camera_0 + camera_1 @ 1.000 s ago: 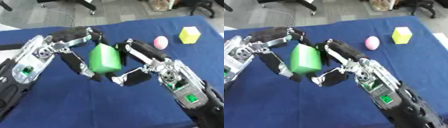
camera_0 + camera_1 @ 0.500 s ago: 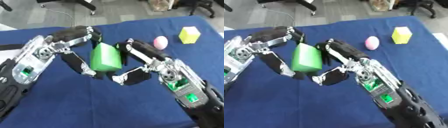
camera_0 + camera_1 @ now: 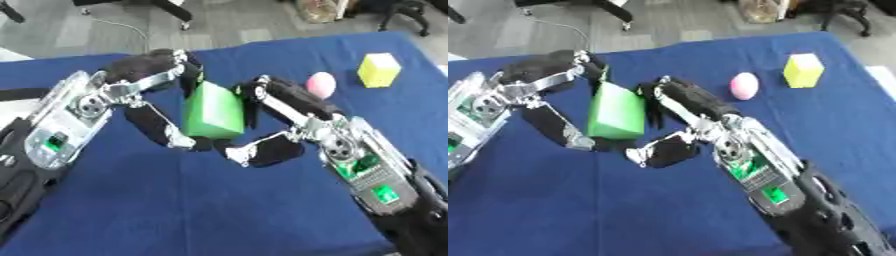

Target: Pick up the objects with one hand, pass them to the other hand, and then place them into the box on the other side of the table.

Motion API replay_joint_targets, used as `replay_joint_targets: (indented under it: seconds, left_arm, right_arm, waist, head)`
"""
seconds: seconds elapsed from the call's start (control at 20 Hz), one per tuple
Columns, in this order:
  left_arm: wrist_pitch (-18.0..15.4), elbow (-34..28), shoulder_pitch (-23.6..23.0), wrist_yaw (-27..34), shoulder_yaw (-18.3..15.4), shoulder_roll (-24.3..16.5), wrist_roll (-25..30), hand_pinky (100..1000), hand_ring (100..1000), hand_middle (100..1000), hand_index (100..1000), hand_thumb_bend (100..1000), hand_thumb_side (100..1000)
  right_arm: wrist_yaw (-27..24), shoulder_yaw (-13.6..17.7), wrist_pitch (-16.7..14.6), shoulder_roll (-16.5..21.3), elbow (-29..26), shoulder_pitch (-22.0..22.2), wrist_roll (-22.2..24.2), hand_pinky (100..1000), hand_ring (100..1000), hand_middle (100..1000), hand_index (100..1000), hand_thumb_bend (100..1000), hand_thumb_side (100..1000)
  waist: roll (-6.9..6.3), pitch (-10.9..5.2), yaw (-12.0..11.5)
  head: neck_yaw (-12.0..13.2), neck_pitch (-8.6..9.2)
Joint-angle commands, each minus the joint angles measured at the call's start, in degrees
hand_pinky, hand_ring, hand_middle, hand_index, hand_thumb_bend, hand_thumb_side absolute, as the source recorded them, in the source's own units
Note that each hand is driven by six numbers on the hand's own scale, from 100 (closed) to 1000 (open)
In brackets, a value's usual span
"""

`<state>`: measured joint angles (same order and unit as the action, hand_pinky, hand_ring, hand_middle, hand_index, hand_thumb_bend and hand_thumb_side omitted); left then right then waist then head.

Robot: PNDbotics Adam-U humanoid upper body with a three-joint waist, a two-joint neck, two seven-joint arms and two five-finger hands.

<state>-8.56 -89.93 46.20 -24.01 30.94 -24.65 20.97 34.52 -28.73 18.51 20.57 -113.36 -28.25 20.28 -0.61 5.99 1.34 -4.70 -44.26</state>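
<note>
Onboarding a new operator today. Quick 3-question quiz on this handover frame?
1. True or false: both the left robot hand and the right robot hand touch the green block.
2. Which lies nearer the green block: A) pink egg-shaped object B) yellow cube?
3. Fill in: the tablecloth is ____.

Key: 1 true; 2 A; 3 blue.

1. You had no readable text, label, brand, number or sign anywhere in either eye view.
2. The green block (image 3: 213, 112) you held showed plain faces.
3. The green patches on both forearms carried no marks that could be made out.
</note>
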Motion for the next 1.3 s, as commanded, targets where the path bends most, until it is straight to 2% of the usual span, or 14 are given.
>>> replay_joint_targets:
  seconds: [0.05, 0.25, 1.3]
  left_arm:
    - [1.08, -0.50, 1.38, -0.20, -1.09, -0.42, -2.71, 543, 433, 459, 495, 346, 394]
    - [1.07, -0.53, 1.27, -0.62, -1.29, -0.43, -3.48, 541, 425, 450, 480, 263, 375]
    - [-1.79, -1.49, 0.74, 1.04, -4.15, -2.07, -1.76, 548, 417, 440, 460, 258, 388]
  right_arm:
    - [-0.40, -1.02, -1.21, 0.05, -1.23, -0.79, 0.74, 614, 432, 399, 613, 366, 395]
    - [0.05, -0.79, -2.56, 0.26, -1.23, -0.80, 1.59, 631, 456, 436, 665, 408, 422]
    - [3.59, 1.26, -12.12, -0.06, -1.23, -0.07, 7.59, 757, 618, 623, 828, 528, 472]
  waist:
    - [-0.53, -0.34, 0.06]
    - [-0.56, -0.42, 0.17]
    - [-0.64, -0.64, 0.47]
  head:
    - [0.05, 0.14]
    - [0.13, 0.14]
    - [0.63, 0.14]
